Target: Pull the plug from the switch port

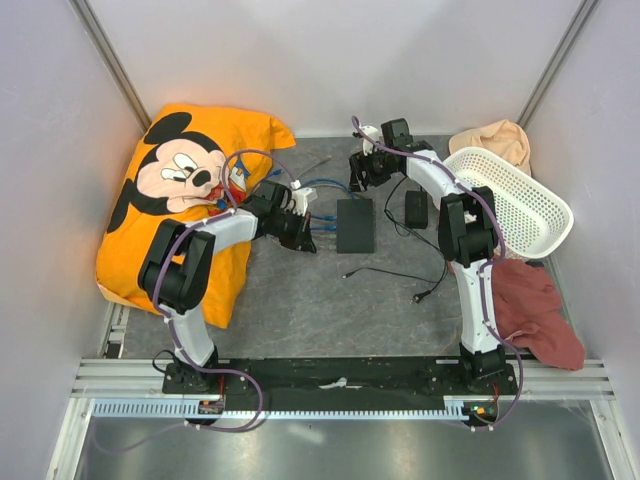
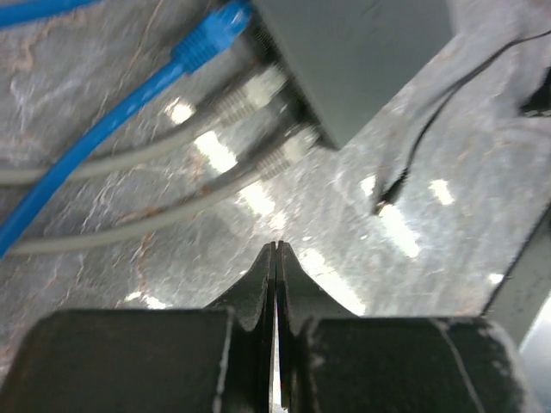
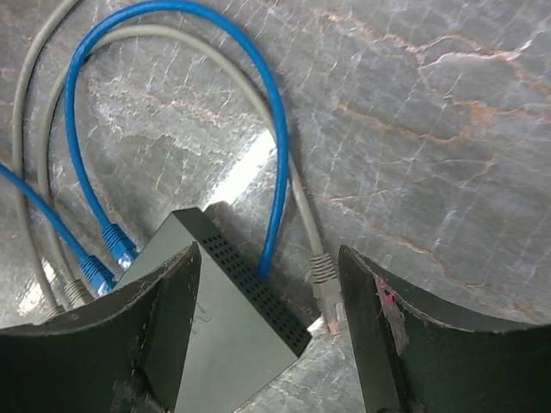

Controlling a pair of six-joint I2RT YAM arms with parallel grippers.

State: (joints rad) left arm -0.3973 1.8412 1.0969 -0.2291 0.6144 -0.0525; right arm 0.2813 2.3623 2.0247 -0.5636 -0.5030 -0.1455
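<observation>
Grey marbled tabletop [image 1: 300,310] between white walls. An orange pillow [image 1: 180,190] crowds the left arm, a white basket [image 1: 510,200] the right. The black box [image 1: 355,225] lies mid-table. Both wrist views show grey plugs [image 2: 258,90] meeting its ports [image 2: 293,107], with the left gripper [image 2: 275,254] pinched together, empty, just short of them. The right gripper [image 3: 269,251] is spread wide over the box's corner, beside a loose plug [image 3: 327,292].

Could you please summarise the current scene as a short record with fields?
switch: flat black box on the grey table
plugged in: two blue plugs and two grey plugs along its port edge
loose: grey connector lying by the switch's corner
left gripper: shut, empty, short of the plugs
right gripper: open, above the switch
</observation>
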